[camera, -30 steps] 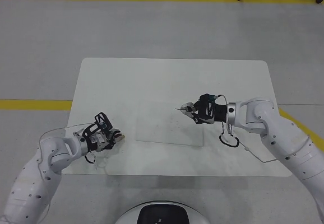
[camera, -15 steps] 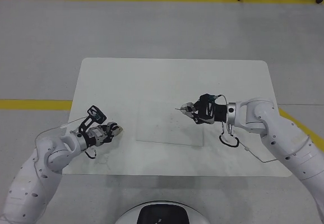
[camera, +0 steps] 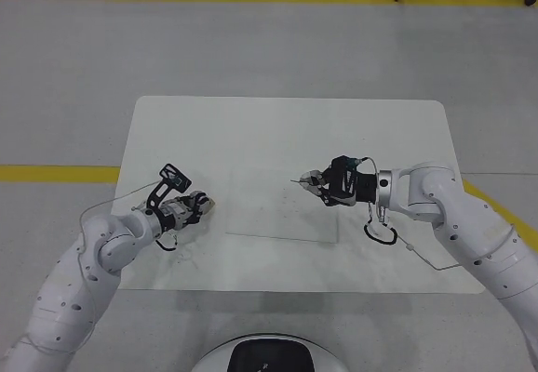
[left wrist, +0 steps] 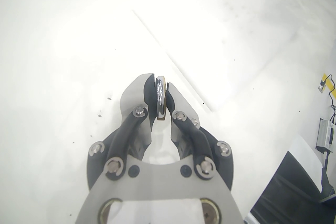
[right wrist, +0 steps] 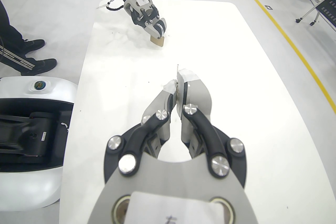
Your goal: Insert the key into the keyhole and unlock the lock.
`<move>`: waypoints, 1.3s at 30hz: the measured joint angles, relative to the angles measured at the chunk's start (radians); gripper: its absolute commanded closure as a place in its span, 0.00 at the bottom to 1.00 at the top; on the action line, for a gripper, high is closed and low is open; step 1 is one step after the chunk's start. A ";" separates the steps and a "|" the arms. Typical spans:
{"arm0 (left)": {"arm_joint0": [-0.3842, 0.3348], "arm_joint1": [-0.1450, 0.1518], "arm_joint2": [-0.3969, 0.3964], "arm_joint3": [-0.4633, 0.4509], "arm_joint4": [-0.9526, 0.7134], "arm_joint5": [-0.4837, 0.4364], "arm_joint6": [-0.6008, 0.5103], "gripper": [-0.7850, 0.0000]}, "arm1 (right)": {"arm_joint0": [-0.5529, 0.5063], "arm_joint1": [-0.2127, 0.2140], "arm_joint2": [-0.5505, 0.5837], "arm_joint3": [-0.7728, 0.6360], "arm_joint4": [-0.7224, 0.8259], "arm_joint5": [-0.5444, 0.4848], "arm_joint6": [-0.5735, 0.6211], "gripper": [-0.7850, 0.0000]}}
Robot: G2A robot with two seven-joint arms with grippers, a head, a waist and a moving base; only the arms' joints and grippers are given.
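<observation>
Our left claw (camera: 197, 204) has swung inward over the smooth white table (camera: 278, 121), clamped on the lock (left wrist: 160, 101) and bringing it nearer the key (right wrist: 178, 69). Our right claw (right wrist: 178, 81) keeps that thin metal blade pinched. We judge alignment comes next. The lock is a flat brass block with a glossy chrome rim.

Left, lock (right wrist: 158, 41); right, key (right wrist: 178, 70)

white arms (camera: 455, 209), grey hands (left wrist: 160, 87) (right wrist: 178, 82), black links (left wrist: 126, 130), silver screws (left wrist: 139, 111)
</observation>
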 measured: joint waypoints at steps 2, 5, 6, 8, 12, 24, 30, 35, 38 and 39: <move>0.001 0.001 0.002 -0.002 0.019 0.000 -0.004 0.90 | 0.000 0.000 0.000 0.000 0.000 0.000 0.000 1.00; 0.002 0.002 0.004 -0.003 0.034 0.005 -0.001 0.91 | 0.000 0.000 0.000 0.000 0.000 0.000 0.000 1.00; 0.002 0.002 0.005 -0.003 0.035 0.005 0.000 0.93 | 0.000 0.000 0.000 0.000 0.000 0.000 0.000 1.00; 0.003 0.002 0.006 -0.005 0.035 0.000 0.000 0.96 | 0.000 0.000 0.000 0.000 0.000 0.000 0.000 1.00; 0.007 0.004 0.000 -0.014 0.026 -0.009 -0.002 0.98 | 0.000 0.000 0.000 0.000 0.000 0.000 0.000 1.00; 0.026 0.010 -0.013 -0.024 0.029 -0.011 -0.006 0.73 | 0.000 0.000 0.000 0.000 0.000 0.000 0.000 1.00; 0.031 0.009 0.000 -0.031 0.057 0.005 0.002 0.73 | 0.000 0.000 0.000 0.000 0.000 0.000 0.000 1.00; 0.037 0.010 -0.003 -0.037 0.047 -0.007 0.003 0.74 | 0.000 0.000 0.000 0.000 0.000 0.000 0.000 1.00; 0.040 0.012 -0.009 -0.035 0.029 -0.018 0.002 0.75 | 0.000 0.000 0.000 0.000 0.000 0.000 0.000 1.00; 0.040 0.012 -0.011 -0.035 0.026 -0.019 0.001 0.75 | 0.000 0.000 0.000 0.000 0.000 0.000 0.000 1.00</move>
